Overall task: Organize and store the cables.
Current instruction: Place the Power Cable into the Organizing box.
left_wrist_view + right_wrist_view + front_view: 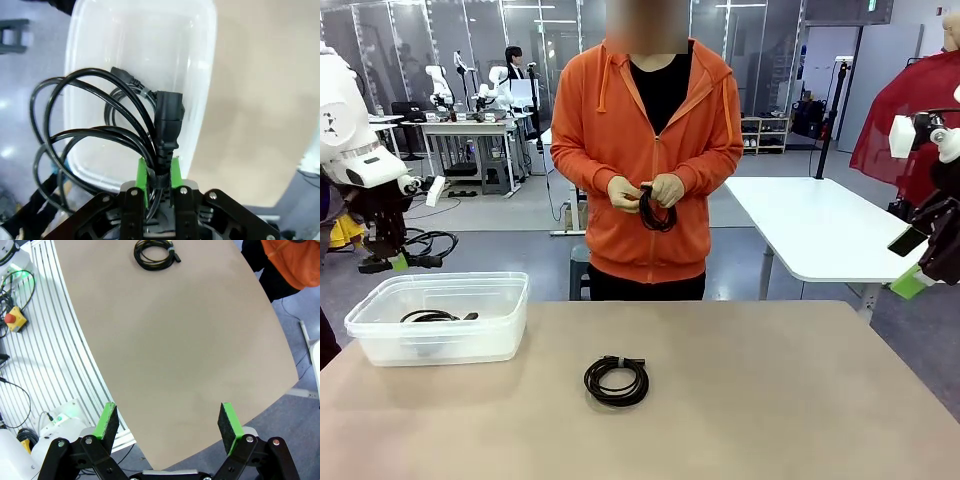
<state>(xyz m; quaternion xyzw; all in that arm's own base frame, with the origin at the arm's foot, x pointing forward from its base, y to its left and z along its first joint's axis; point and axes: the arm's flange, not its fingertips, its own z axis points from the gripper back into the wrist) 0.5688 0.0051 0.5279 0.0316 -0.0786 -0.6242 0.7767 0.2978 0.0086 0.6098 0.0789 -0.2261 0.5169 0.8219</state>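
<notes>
**Front view.** The left fingers [397, 262] hang at the left edge of the frame, above and left of a clear bin [438, 340]. They are clamped on a held cable [428, 262], whose loops trail to the right of them. The bin stands on the left part of the worktop [770, 390] and contains a binned cable [430, 316]. A coiled cable [616, 381] lies on the worktop at lower centre. A person at the far side holds another cable [656, 210] in both hands [625, 193] at upper centre. The right fingers [910, 283] are at the right edge, off the worktop.

**Left wrist view.** The left fingers [142, 175] are pressed together on the held cable [167, 120] just below its plug. Its loops spread to the left of the frame, over the bin [145, 45].

**Right wrist view.** The right fingers [107, 421] are spread fully apart and hold nothing. The coiled cable [156, 252] lies on the worktop [190, 340] at the top of the frame.
</notes>
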